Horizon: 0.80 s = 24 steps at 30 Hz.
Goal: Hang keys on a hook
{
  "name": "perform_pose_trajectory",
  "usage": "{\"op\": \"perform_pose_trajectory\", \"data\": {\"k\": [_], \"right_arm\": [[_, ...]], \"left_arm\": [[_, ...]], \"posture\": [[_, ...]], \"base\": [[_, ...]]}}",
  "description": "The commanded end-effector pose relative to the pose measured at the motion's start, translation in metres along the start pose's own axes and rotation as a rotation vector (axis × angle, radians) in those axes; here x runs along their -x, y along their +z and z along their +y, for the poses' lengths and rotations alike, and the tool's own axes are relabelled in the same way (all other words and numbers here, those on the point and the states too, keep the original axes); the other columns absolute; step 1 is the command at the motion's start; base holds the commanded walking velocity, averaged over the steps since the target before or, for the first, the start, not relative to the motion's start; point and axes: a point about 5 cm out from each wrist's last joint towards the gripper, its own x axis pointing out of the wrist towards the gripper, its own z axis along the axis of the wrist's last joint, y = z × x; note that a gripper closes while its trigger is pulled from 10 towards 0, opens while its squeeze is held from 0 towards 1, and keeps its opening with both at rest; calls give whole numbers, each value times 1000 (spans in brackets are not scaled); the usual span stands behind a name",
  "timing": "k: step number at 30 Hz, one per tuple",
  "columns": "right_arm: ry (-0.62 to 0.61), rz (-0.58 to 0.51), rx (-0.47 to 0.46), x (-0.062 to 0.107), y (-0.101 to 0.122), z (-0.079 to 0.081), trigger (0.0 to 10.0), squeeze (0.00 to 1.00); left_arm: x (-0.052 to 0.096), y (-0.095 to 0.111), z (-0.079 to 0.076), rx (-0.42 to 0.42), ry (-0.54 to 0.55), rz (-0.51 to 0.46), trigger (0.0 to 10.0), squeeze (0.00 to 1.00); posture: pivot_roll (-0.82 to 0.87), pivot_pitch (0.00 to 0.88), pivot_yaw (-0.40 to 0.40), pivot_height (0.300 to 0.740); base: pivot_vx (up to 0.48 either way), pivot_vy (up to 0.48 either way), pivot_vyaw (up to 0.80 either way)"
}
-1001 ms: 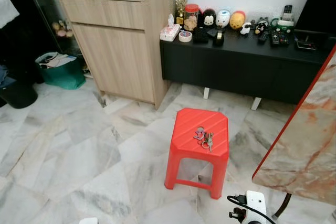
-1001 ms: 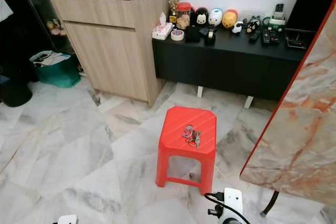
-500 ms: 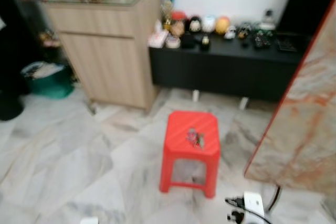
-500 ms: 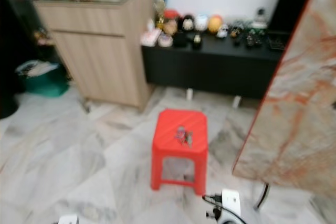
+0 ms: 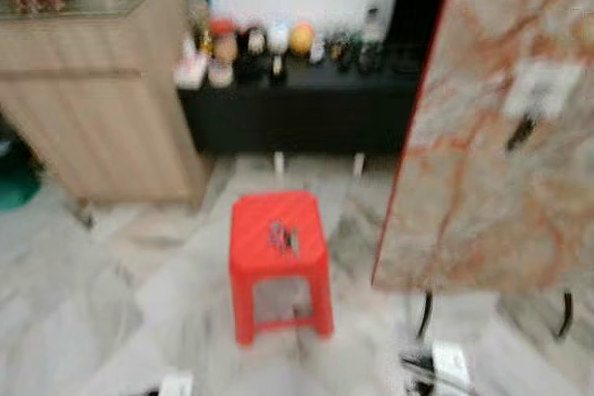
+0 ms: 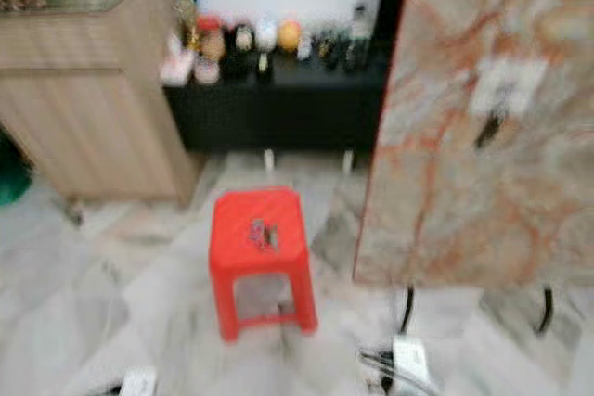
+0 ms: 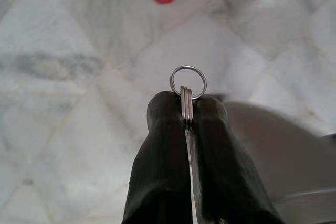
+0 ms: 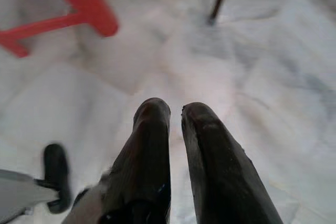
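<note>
Left wrist view: left gripper point(image 7: 187, 109) clamped on keys point(image 7: 187, 94), ring protruding; right gripper point(image 8: 175, 109) nearly closed, empty; carrying step, next move likely needed the hook point(image 5: 521, 132).

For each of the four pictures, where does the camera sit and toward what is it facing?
Left eye view: on the head, looking down at the red stool; the body's white parts show at the bottom edge.
Right eye view: beside it, the same blurred scene with the marble board.
Left wrist view: along the left gripper, jaws shut on keys, above floor.
Right wrist view: along the right gripper toward floor.
Shared: both wrist views catch the stool's legs.
</note>
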Motion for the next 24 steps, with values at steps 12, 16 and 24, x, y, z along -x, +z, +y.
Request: {"op": "perform_pose_trajectory", "data": {"k": [12,16,24], "right_arm": [[14,11,-3,-1,-2,5,10000,0],[16,12,-3,-1,-1,6,10000,0],[16,12,-2,-1,-1,5,10000,0]], "left_arm": [[2,-5,3,-14,11,8,10000,0],[1,-2,2,-13,9,-4,10000,0],[1,-1,-2,-10,5,-10,10000,0]], "posture": [[-16,17,-2,740],[-15,23,-2,740],[-16,26,-5,740]], "base": [[0,0,-739],[0,0,-736],[0,0,-738]]}}
